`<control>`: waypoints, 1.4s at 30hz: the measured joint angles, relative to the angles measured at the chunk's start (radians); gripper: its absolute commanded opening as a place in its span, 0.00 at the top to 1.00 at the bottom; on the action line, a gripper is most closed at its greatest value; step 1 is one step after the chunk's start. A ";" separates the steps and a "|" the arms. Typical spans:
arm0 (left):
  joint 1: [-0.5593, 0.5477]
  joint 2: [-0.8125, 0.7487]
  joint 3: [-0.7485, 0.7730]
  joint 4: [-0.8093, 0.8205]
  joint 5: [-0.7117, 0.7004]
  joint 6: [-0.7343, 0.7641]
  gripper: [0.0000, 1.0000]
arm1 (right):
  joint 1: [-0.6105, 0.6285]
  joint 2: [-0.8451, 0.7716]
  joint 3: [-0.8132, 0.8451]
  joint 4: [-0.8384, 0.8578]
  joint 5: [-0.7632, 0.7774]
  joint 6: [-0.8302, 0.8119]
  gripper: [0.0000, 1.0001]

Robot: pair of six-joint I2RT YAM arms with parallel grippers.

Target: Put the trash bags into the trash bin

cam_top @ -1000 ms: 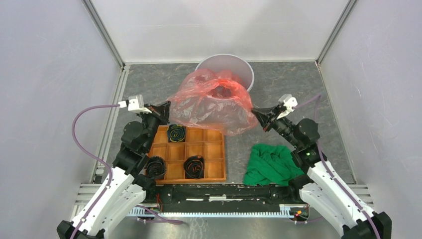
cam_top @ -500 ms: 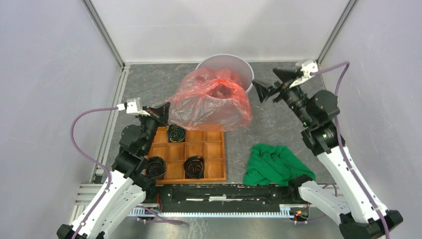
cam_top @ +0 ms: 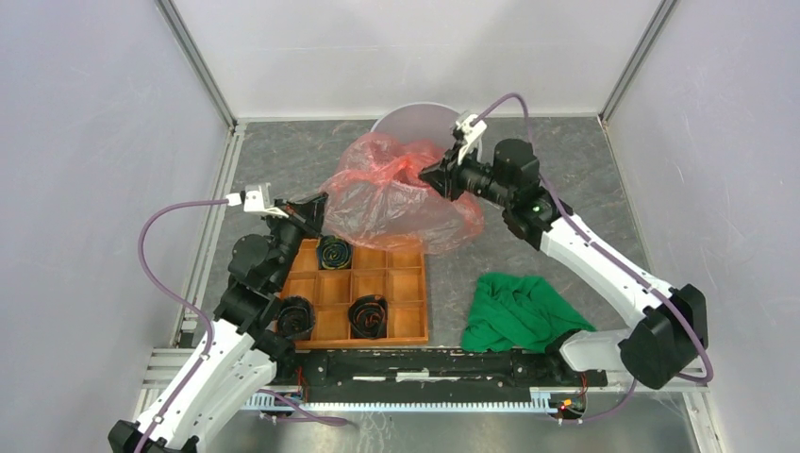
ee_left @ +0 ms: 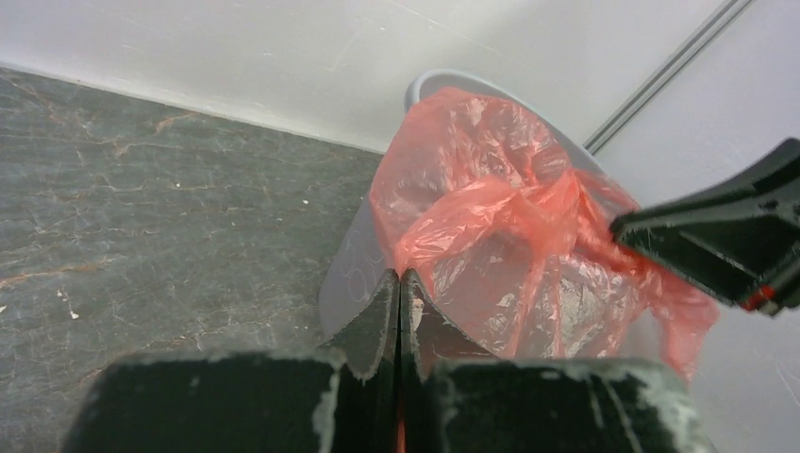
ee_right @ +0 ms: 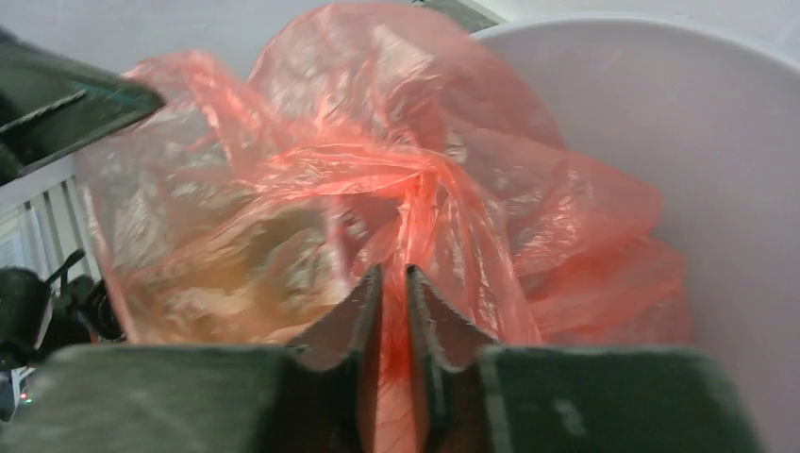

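Note:
The red translucent trash bag (cam_top: 391, 198) is bunched up, partly over the rim of the light grey trash bin (cam_top: 415, 115) and partly hanging in front of it above the table. My left gripper (cam_top: 316, 209) is shut on the bag's left edge. In the left wrist view the gripper (ee_left: 400, 276) shows a sliver of red film between its jaws, with the bag (ee_left: 500, 217) and bin (ee_left: 344, 274) ahead. My right gripper (cam_top: 432, 176) is closing on the bag's twisted top at the bin's front. In the right wrist view the gripper's jaws are still slightly apart over the bag's red film (ee_right: 377, 160) beside the bin (ee_right: 679, 123).
An orange wooden compartment tray (cam_top: 401, 283) with three black rolls lies in front of the left arm. A green cloth (cam_top: 514, 311) lies crumpled at the front right. White walls and metal rails close the table on three sides.
My right gripper left the bag's right edge, swung up and to the left, and is closing on the bag's top by the bin. The left gripper has stayed put, still holding.

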 measured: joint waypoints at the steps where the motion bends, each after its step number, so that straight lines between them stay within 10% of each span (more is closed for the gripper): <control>1: 0.000 0.001 0.000 0.000 0.000 0.000 0.98 | 0.006 -0.002 -0.005 -0.003 0.000 -0.006 0.86; 7: 0.000 0.005 0.000 0.002 0.002 0.000 0.98 | 0.124 -0.140 -0.169 0.026 0.079 -0.081 0.77; 14: 0.000 -0.017 0.000 0.008 0.000 0.008 0.98 | 0.162 -0.249 -0.307 0.015 0.038 -0.130 0.31; 22: 0.000 -0.046 0.000 0.014 -0.002 0.014 0.98 | 0.161 -0.317 -0.214 -0.111 0.143 -0.133 0.02; 29: 0.000 -0.045 0.000 0.013 -0.002 0.023 0.98 | -0.003 -0.224 0.072 -0.130 0.189 -0.107 0.02; 36: 0.000 -0.045 0.001 0.013 -0.002 0.040 0.98 | -0.143 0.025 0.201 -0.121 -0.088 -0.067 0.06; 42: 0.000 -0.045 0.007 0.010 -0.002 0.050 0.98 | -0.140 0.117 0.198 -0.129 -0.245 -0.032 0.37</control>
